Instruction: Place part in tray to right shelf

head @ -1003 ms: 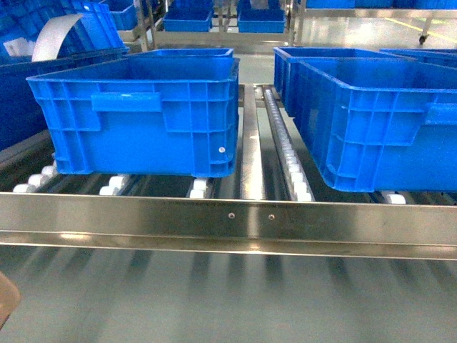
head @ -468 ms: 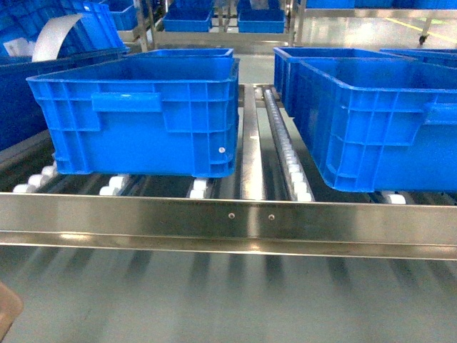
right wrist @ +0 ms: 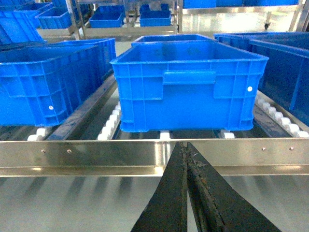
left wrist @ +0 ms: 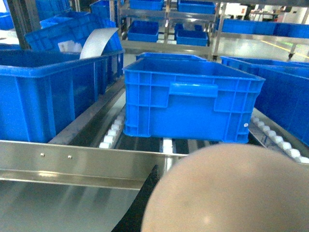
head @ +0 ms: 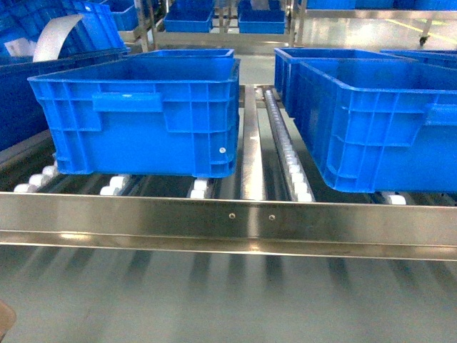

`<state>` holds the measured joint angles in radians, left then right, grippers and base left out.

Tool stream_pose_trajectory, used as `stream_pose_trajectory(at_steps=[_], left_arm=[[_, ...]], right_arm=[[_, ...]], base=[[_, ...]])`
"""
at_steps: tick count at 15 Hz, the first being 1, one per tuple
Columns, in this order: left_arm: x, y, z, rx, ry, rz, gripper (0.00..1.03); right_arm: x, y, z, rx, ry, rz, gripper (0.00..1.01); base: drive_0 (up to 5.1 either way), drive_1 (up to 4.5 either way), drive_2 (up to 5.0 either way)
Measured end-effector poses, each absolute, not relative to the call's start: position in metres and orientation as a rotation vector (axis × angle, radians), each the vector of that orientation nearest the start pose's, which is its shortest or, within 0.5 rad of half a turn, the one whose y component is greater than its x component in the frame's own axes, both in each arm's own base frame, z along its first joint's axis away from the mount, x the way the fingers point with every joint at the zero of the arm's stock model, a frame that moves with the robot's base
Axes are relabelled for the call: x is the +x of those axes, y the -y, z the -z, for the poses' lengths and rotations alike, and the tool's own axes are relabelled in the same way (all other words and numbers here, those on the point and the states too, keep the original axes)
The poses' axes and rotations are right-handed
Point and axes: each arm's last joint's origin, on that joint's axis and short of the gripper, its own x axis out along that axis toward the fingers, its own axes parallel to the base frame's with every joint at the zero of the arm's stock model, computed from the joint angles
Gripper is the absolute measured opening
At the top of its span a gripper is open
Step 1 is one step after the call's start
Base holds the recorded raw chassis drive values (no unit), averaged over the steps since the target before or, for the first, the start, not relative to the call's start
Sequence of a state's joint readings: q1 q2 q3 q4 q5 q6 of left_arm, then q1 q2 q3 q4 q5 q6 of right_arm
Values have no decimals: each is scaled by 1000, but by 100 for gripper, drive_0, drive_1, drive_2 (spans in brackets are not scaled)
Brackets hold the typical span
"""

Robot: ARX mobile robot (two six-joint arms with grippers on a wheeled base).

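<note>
The cream-beige tray [left wrist: 231, 193] fills the lower right of the left wrist view as a blurred rounded mass; a sliver of it [head: 3, 320] shows in the head view's bottom-left corner. Of my left gripper only one black finger [left wrist: 144, 207] shows, pressed against the tray's left side, so it appears shut on the tray. My right gripper [right wrist: 185, 147] is shut with nothing between its fingers, pointing at the front rail [right wrist: 96, 154] of the right shelf [head: 228, 218]. The part is out of view.
Large blue crates stand on the roller tracks: one at the left [head: 143, 118], one at the right [head: 378, 121], another further left [left wrist: 43, 92]. White rollers [head: 293, 168] run between them. More racks with crates stand behind.
The beige tray corner in the head view's bottom left has sunk lower and further left, and is now almost out of the frame. The shelf and crates have not moved.
</note>
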<state>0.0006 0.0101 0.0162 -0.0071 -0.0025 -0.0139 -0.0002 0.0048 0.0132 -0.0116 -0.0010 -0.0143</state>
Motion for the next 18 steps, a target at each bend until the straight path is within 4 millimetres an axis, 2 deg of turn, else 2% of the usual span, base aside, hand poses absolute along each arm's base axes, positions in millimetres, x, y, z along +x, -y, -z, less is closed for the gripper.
stream_pose_trajectory(at_steps=[7, 14, 15, 16, 18], left_arm=[[97, 0, -167, -15, -2, -1, 12], [97, 0, -167, -15, -2, -1, 12], [97, 0, -167, -15, -2, -1, 12], [97, 0, -167, -15, -2, -1, 12], [97, 0, -167, -15, -2, -1, 12]], right_arm=[[97, 0, -167, -14, 4, 0, 3], [97, 0, -167, -14, 4, 0, 92], [97, 0, -167, -14, 4, 0, 100], [97, 0, -167, -14, 4, 0, 97], [97, 0, -167, -14, 4, 0, 98]], base=[[0, 0, 0], [0, 0, 0], [0, 0, 0], [0, 0, 0], [0, 0, 0]])
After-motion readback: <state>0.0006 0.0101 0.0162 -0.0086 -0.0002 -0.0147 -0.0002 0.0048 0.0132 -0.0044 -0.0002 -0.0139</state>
